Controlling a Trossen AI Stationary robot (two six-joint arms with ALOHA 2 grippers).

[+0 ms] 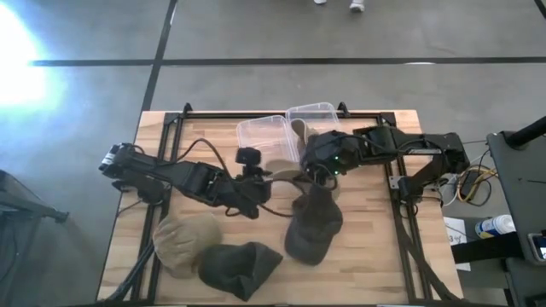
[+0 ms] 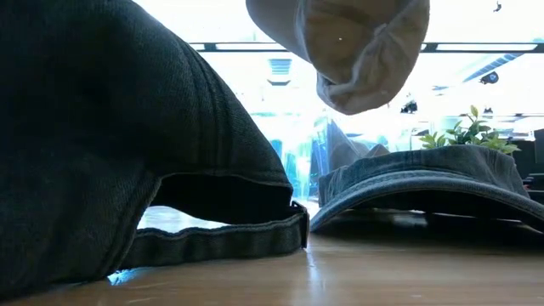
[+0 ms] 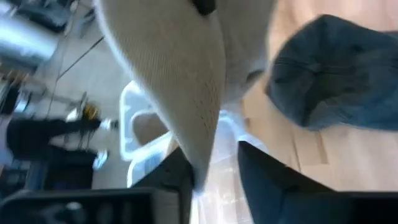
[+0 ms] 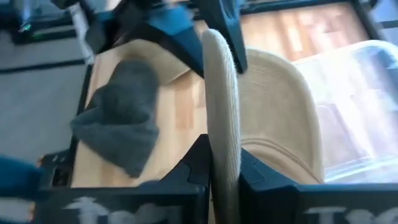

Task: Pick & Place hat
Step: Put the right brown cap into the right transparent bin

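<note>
A beige hat [image 1: 286, 170] hangs lifted clear between my two grippers above the table's middle; in the low view the beige hat [image 2: 357, 51] hangs high over the wood. My right gripper [image 4: 224, 169] is shut on its brim. My left gripper [image 3: 214, 171] is open, and its fingers stand on either side of the hat's other edge [image 3: 199, 143], which lies close along one finger; whether they touch, I cannot tell. Two clear tubs [image 1: 266, 136] [image 1: 312, 115] stand at the far side. My right gripper pinches the beige hat's brim [image 4: 221, 134] edge-on between its two fingers, which slant down from the table's right. The brim stands on edge and runs straight out ahead of the fingers. The hat is lifted clear of the table.
A dark denim cap [image 1: 311, 223] lies just near of the grippers. An olive hat [image 1: 243, 269] and another beige hat [image 1: 183, 240] rest at the near left. In the low view the dark caps [image 2: 102, 144] [image 2: 425, 183] sit on the wood. Bare wood [image 1: 375, 247] shows at the near right.
</note>
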